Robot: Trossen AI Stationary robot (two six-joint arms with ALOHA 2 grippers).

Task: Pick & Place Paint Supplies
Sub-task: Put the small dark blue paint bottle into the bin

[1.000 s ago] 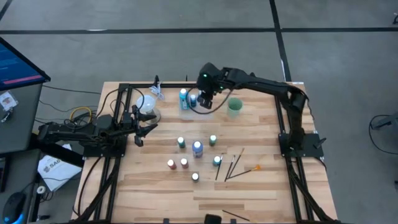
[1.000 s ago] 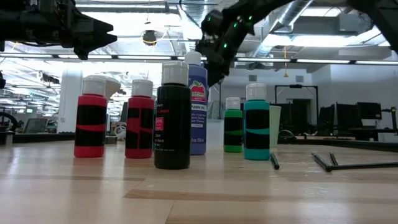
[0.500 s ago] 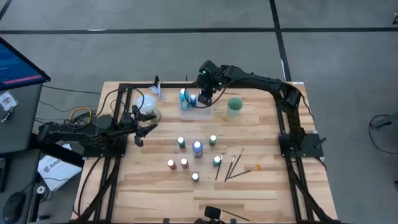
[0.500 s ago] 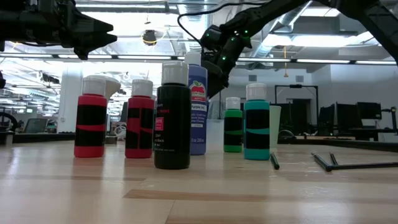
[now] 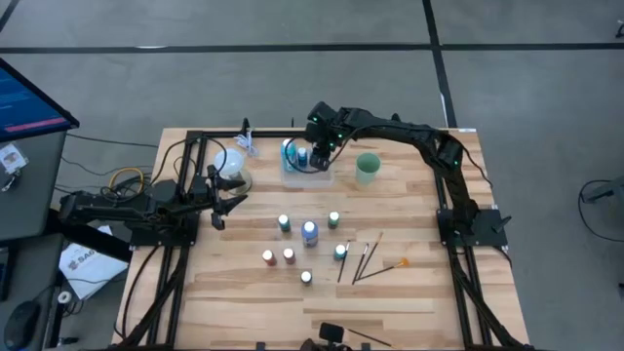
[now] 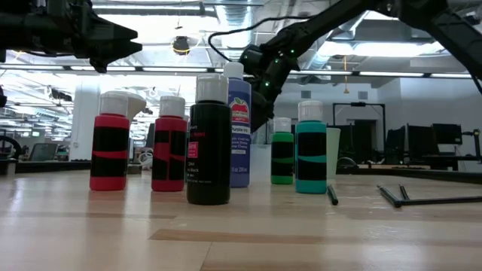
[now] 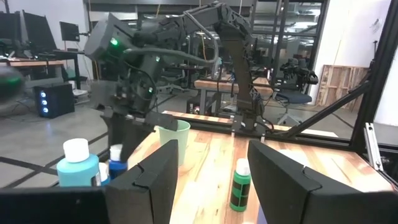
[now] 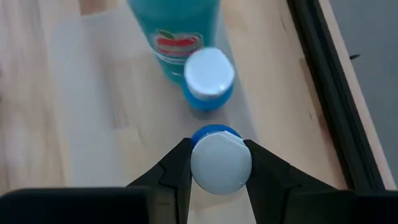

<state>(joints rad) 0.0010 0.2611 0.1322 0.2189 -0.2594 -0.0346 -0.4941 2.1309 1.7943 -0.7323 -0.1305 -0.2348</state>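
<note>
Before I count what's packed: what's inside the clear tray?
The clear tray holds a teal bottle and a blue one; the right gripper holds another over it, hiding anything below.

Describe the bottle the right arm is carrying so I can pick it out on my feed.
Start at the clear tray near the table's far edge, left of the green cup. The right tool hangs over it, closed on a small blue bottle with a white cap. Unlike the two bottles already in the tray, a light blue one and a blue one, this bottle sits between dark fingers.
</note>
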